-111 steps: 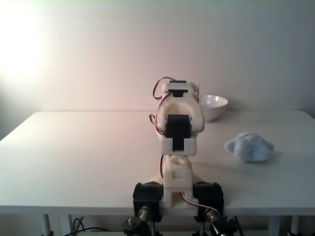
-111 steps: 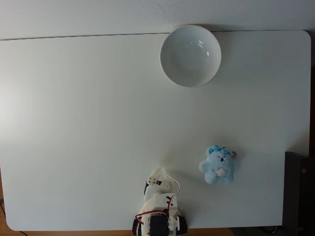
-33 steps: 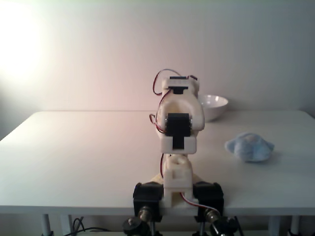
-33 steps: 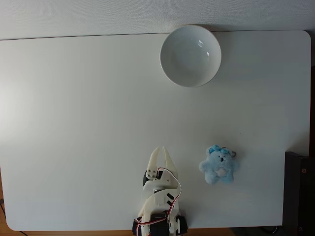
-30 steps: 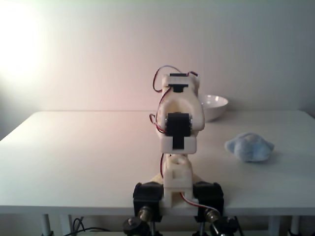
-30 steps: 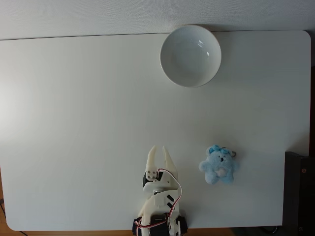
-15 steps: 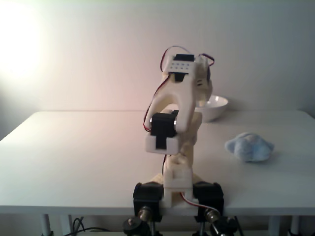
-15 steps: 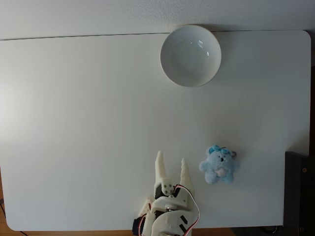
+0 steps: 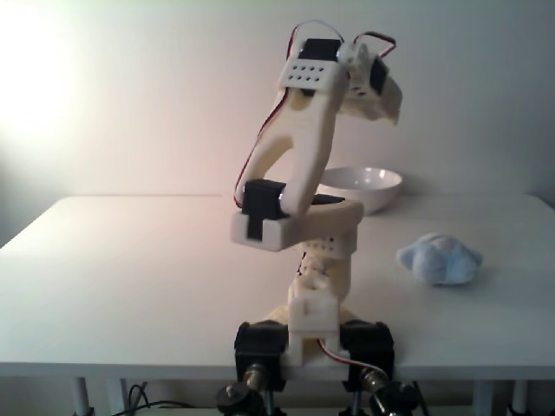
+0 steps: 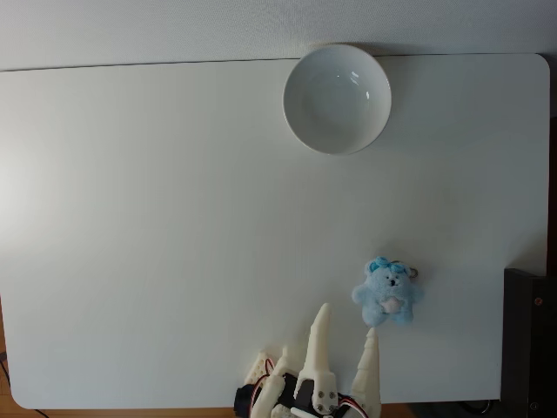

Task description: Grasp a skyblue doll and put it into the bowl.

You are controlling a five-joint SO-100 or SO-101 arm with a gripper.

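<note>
End effector (image 10: 345, 318) spread apart, nothing between the fingers; in the top-down fixed view the tips point up the bench (image 10: 157, 218), just below and left of the skyblue doll (image 10: 387, 292). Doll lies flat on the bench, untouched, well apart from the bowl (image 10: 337, 98) at the far edge. Risks as I judge them: my right finger comes down on the plush instead of beside it and shoves it toward the bench's right edge; a shallow bite on fuzzy fabric slips during the long carry; the doll looks over half as wide as the bowl, so an off-centre release may leave it perched on the rim.
</note>
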